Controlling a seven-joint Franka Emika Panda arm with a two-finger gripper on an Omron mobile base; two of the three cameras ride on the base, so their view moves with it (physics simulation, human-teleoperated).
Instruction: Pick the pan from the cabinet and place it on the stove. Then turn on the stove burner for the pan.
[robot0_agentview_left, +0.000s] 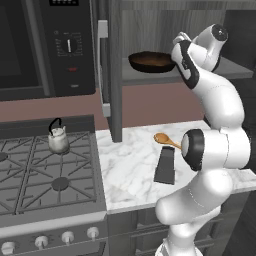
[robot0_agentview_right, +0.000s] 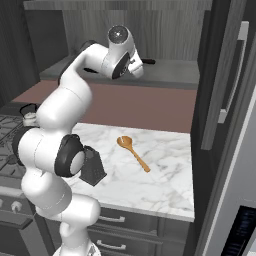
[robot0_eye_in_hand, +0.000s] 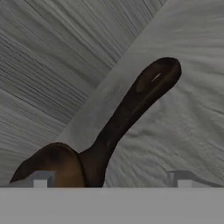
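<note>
The claw stands spread wide, its two fingertips far apart at the bottom of the hand view and pinching nothing; between them, from about seven o'clock up toward one o'clock, runs the dark handle of the pan, with the brown bowl edge showing at the lower left beside the left tip; whether either tip touches the pan cannot be told.

In the left base view the pan sits on the grey shelf inside the cabinet, whose door stands open; the white arm reaches up into that opening at about two o'clock of the pan.

Below the shelf, on the marble counter, a wooden spoon lies near a dark grater, the spoon at about twelve o'clock of the grater.

At nine o'clock of the counter stands the stove, its grates bare save for a small silver kettle on the rear right burner; silver knobs line its front; above it hangs the black microwave.
</note>
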